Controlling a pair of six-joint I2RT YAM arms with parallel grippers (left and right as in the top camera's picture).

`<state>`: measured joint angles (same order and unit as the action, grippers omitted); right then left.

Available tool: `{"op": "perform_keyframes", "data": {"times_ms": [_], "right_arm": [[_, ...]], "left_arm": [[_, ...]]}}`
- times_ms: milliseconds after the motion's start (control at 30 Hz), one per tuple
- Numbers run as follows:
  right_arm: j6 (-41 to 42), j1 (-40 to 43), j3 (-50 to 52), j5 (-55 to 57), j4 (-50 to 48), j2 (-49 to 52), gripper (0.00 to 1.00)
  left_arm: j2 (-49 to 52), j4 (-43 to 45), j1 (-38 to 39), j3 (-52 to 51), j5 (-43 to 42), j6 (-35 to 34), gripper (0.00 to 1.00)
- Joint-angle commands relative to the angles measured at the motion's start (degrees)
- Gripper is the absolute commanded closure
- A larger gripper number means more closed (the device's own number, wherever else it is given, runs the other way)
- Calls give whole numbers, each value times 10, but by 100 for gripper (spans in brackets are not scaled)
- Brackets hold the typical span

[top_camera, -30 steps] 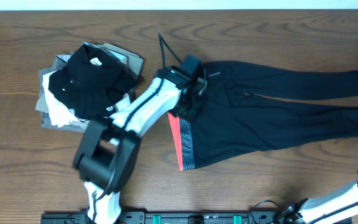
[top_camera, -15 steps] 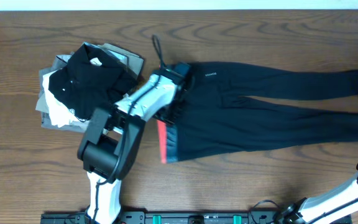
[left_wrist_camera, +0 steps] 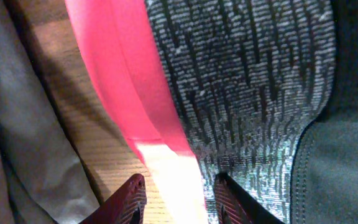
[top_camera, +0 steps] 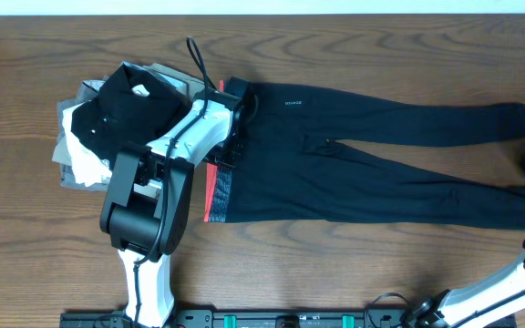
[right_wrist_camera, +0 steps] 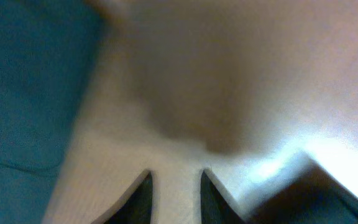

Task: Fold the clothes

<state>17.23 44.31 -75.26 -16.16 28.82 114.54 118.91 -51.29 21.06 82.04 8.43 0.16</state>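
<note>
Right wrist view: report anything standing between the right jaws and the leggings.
Nothing visible does. The right jaws, narrowly apart, hover over the wooden table, with the leggings just beside them. The view is blurred.

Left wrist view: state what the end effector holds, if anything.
The left end effector holds nothing; its fingers stand open over the coral-red edge of the leggings' waistband.

The leggings [top_camera: 381, 155] lie on the tabletop [top_camera: 381, 264], waistband [top_camera: 219, 193] at the left and legs stretching right. A pile of garments [top_camera: 89, 137] sits just left of the waistband, which the left tool's open fingers stand over.
</note>
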Motion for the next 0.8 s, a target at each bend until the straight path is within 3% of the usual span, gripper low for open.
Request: {"op": "perform_keyframes", "data": {"times_ms": [0,133,400,767], "right_arm": [[23,-10,12,-134,-60,3,91],[73,-40,16,-113,-129,13,97],[102,-117,16,-30,-254,88,97],[112,-92,5,98,-195,124,99]], "left_arm": [[17,-10,0,-9,-16,-7,61],[17,-7,1,-9,-32,-11,61],[16,4,1,-9,-53,-41,60],[16,-10,1,-9,-63,-50,59]]}}
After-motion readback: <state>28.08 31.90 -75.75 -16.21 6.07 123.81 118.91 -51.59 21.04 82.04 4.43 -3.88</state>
